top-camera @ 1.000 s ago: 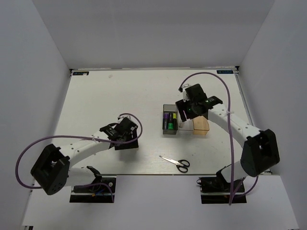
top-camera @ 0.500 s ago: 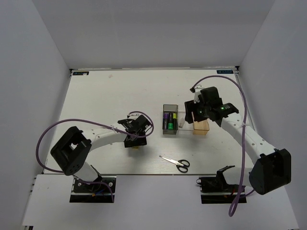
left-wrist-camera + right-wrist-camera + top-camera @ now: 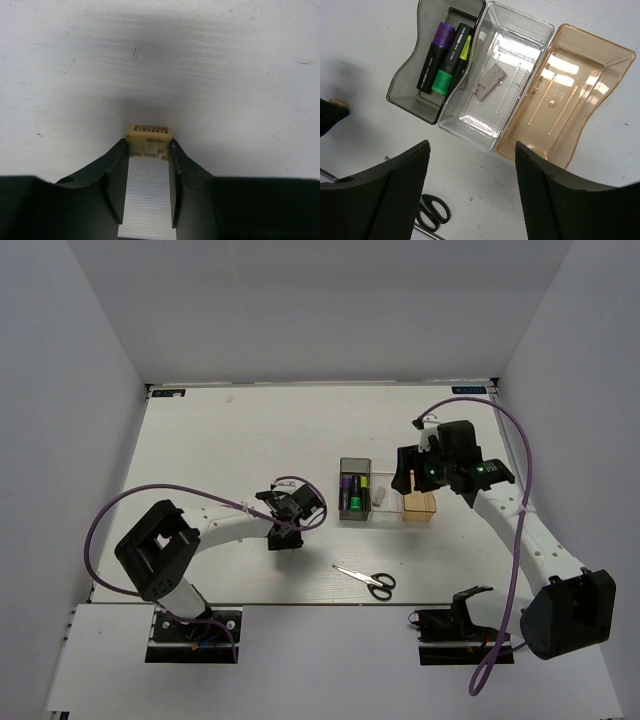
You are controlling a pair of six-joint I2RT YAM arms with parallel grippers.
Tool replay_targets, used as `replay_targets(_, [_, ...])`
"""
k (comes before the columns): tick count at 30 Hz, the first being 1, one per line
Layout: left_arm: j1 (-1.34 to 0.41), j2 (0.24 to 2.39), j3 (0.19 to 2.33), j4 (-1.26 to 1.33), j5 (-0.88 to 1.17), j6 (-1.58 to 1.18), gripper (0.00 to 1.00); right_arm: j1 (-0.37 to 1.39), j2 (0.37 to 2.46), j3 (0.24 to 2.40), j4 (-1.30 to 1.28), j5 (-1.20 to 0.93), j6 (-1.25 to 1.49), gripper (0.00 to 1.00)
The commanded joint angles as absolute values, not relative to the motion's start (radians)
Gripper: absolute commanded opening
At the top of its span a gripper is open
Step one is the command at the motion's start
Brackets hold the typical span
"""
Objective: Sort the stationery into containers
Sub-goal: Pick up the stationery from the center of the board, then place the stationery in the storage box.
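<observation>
Beige rectangular eraser (image 3: 149, 134) sits clamped in the left pincer (image 3: 148, 151), likely bound for the clear plastic bin (image 3: 466, 113). Right pincer (image 3: 470, 152) hangs apart, empty.

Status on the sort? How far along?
Done: three highlighters in the dark grey bin, one eraser in the clear bin. In hand: the left tool is shut on the second eraser, apart from the bins. Left: bin that eraser, then the scissors, lying on the table. The tan bin is empty; the right tool hangs open above the bins.
</observation>
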State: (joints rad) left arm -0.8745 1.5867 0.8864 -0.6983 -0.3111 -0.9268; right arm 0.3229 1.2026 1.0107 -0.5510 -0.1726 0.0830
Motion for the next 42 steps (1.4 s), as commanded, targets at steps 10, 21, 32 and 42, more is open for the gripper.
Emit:
replay_targets(10, [-1.022,1.655,1.306,-0.756,-0.429,-0.720,0.10,0.261,0.910,0.838,-0.604,-0.360,-0.224,0.11])
replay_targets(21, [-1.028,1.996,1.811,-0.667,-0.250,-0.609,0.20,0.229,0.738,0.723,-0.675,-0.430,-0.289,0.03])
replay_targets(32, [-0.977,2.126,1.905,-0.649,-0.158,-0.655,0.62,0.212,0.690,0.696,-0.738,-0.524,-0.393,0.65])
replay_targets(42, [-0.977,2.007,1.896,-0.658,-0.162,-0.623,0.48,0.221,0.722,0.686,-0.926,-0.827,-0.743,0.35])
